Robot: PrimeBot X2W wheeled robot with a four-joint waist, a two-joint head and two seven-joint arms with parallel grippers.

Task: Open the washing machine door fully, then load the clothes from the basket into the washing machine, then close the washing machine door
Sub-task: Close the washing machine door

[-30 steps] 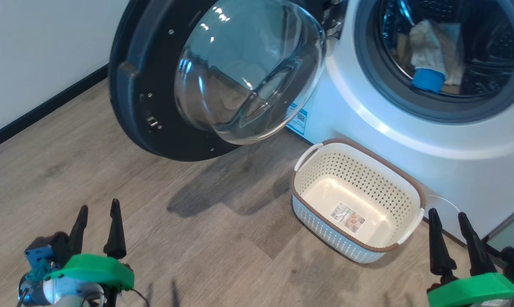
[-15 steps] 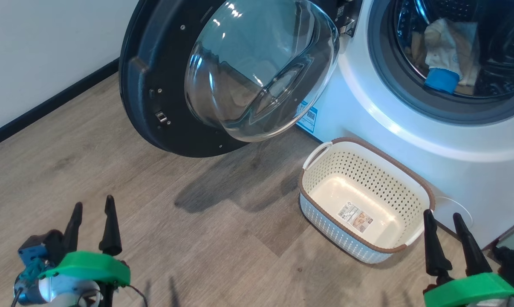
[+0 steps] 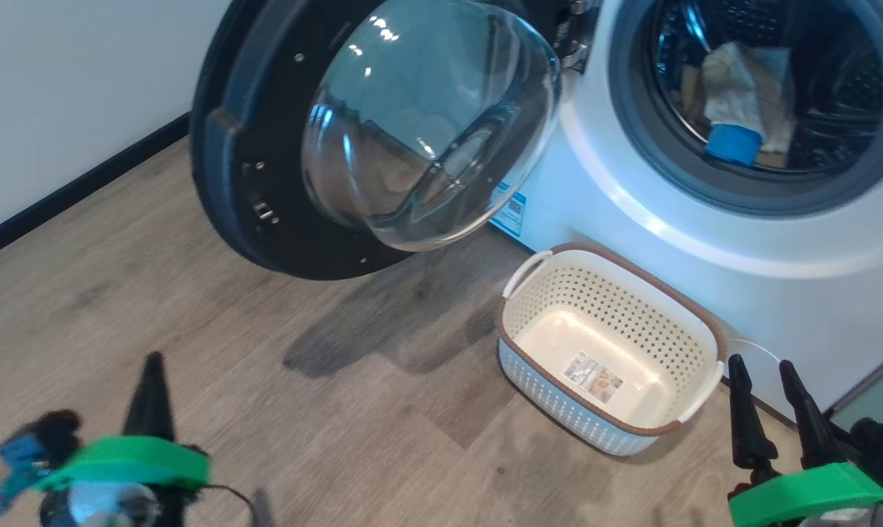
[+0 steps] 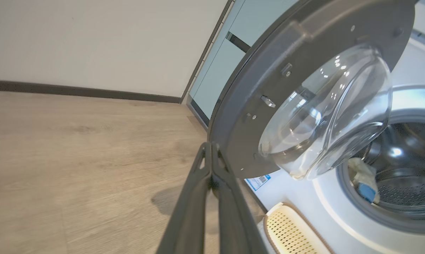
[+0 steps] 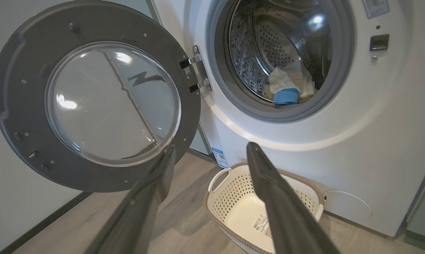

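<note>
The wood-look floor [image 3: 192, 315] runs across the lower and left part of the head view. The washing machine [image 3: 815, 307] stands on it and takes up the upper right, its grey-rimmed round opening uncovered. The washing machine door [image 3: 383, 139] hangs wide open at the top centre, swung out on its hinge to the left of the opening, with the clear glass bowl bulging toward the camera. The basket [image 3: 617, 307] sits on the floor at centre right, just in front of the machine's lower front panel, with only a label sticker [image 3: 594, 379] on its bottom. The clothes [image 3: 742, 102] lie inside the steel drum at the upper right, a pale bundle with a bright blue part at its lower edge. At the lower left the left gripper [image 3: 152, 366], blurred, has its fingers pressed together on nothing. At the lower right the right gripper [image 3: 760, 362] holds its fingers spread apart and empty, just beside the basket's near white handle.
</note>
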